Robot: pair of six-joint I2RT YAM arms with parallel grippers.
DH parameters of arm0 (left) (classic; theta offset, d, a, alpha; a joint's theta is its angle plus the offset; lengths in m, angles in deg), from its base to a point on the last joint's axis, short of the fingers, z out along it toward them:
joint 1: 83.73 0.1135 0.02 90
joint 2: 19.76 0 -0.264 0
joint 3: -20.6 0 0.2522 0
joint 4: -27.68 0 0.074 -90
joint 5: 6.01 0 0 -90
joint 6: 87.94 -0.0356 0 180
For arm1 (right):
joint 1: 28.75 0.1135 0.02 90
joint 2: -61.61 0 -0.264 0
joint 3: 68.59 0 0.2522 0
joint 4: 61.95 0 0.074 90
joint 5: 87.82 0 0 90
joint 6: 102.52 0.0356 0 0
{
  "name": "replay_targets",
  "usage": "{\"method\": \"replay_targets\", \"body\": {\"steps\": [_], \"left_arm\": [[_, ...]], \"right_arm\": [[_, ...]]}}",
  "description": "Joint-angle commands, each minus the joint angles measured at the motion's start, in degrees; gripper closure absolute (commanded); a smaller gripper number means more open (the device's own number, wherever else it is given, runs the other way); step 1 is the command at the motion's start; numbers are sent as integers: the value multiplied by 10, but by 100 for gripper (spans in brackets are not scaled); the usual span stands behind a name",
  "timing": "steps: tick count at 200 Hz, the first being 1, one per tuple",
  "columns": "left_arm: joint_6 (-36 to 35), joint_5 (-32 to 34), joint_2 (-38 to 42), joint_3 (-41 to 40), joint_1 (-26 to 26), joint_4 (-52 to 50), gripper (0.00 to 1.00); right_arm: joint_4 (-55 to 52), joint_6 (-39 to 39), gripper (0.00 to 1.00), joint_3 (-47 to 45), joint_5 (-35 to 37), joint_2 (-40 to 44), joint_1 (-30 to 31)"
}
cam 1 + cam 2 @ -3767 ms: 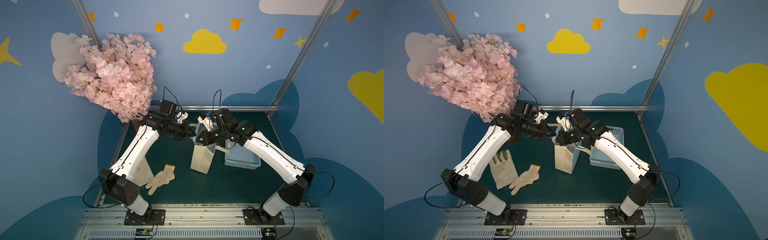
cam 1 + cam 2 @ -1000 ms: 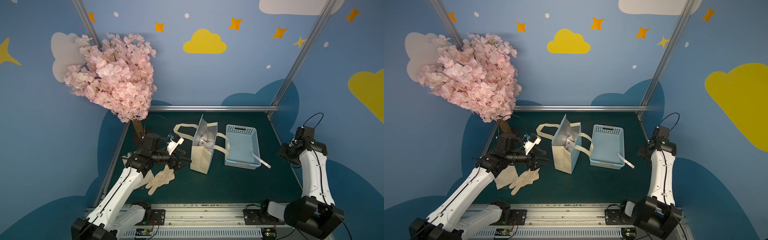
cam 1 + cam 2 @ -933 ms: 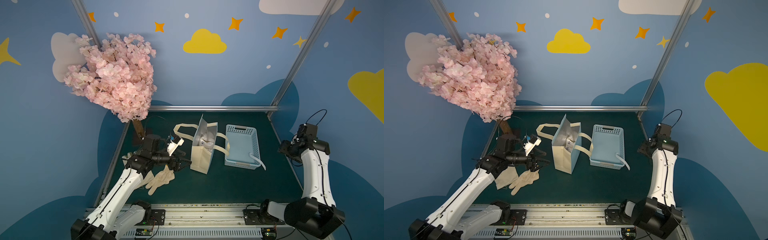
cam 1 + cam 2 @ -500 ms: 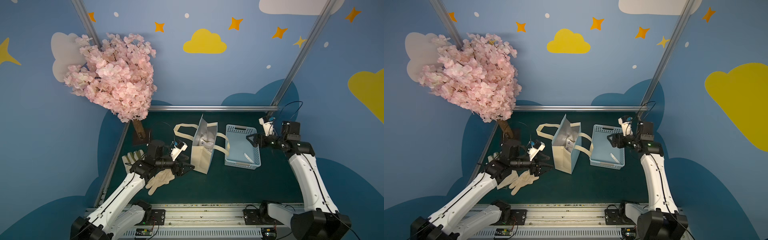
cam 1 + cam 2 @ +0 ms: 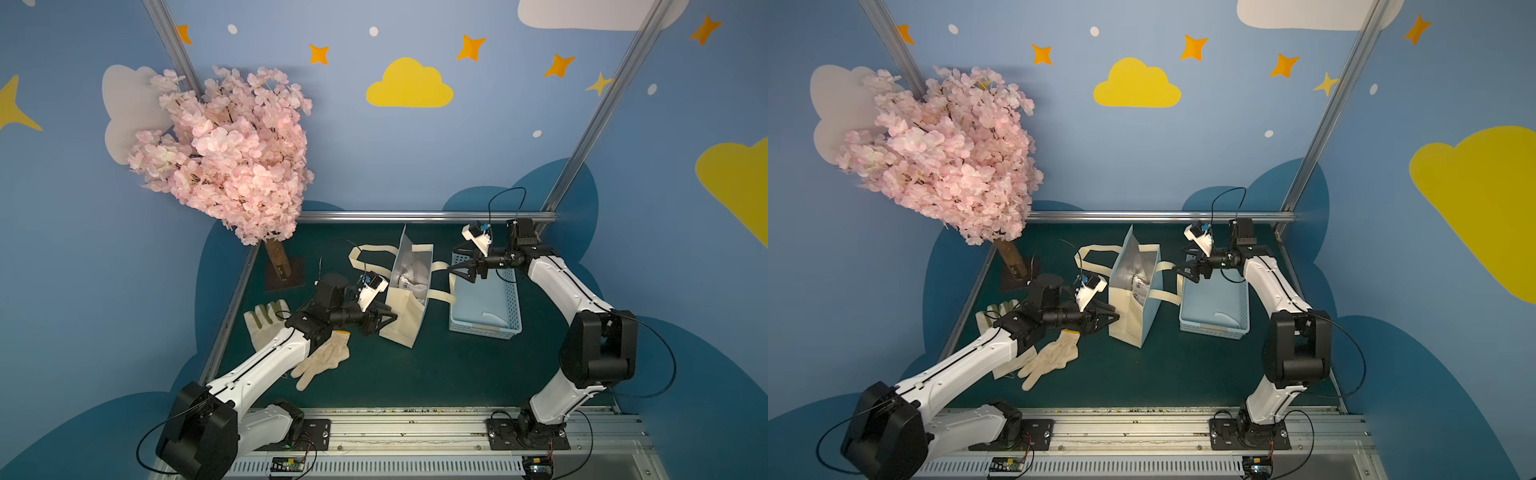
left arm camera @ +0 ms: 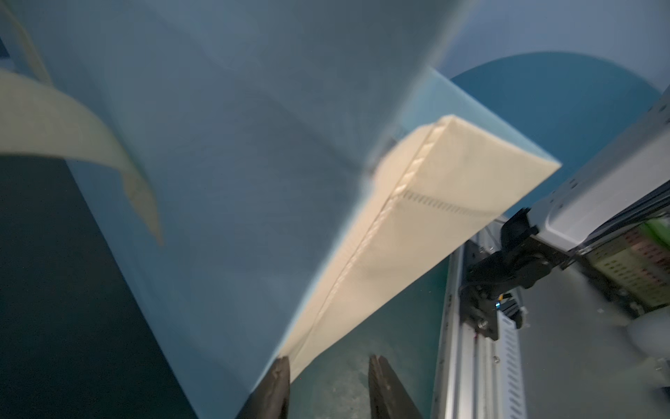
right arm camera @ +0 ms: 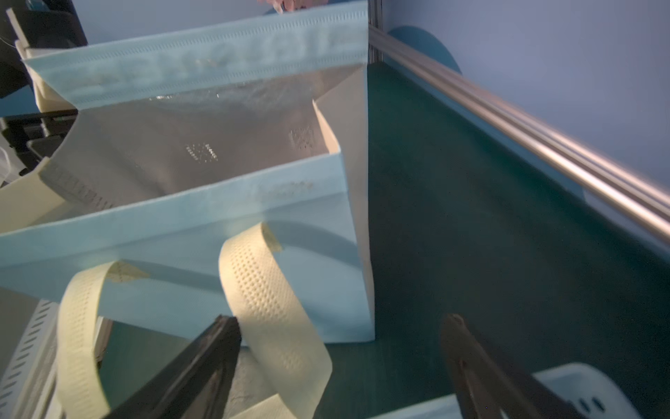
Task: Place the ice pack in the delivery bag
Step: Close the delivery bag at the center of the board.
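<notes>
The delivery bag [image 5: 405, 320] [image 5: 1152, 307] stands open mid-table, light blue with cream side panels, cream straps and silver lining. Inside it in both top views lies a white printed pack, the ice pack [image 5: 409, 284] [image 5: 1139, 289]. My left gripper [image 5: 390, 318] [image 5: 1115, 314] [image 6: 330, 359] is at the bag's near cream side. Its jaws are narrowly open, one finger [image 6: 279, 381] by the bag's side, only mat between them. My right gripper [image 5: 452, 262] [image 5: 1179, 261] [image 7: 340, 319] is wide open beside the bag's basket-side strap [image 7: 275, 301], which hangs between its fingers untouched.
A light blue perforated basket [image 5: 514, 299] [image 5: 1244, 301] sits right of the bag with a white curved piece [image 5: 492, 318] in it. Two cream work gloves [image 5: 324, 359] [image 5: 264, 318] lie left of the bag under my left arm. A pink blossom tree [image 5: 224, 153] stands back left.
My right gripper has swung left from over the basket to the bag's strap and opened wider. My left gripper has slid right to the bag's near cream side and narrowed its jaws.
</notes>
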Motion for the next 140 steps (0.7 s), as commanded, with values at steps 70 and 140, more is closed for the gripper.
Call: {"method": "replay_targets", "body": {"steps": [70,140], "left_arm": [[-8,74,45,-9,22,30,97],[-25,-4,69,-23,123,24,97]], "right_arm": [[-61,-73,28,111,-79,-100,76],[-116,-42,100,67,-32,-28,100]]}}
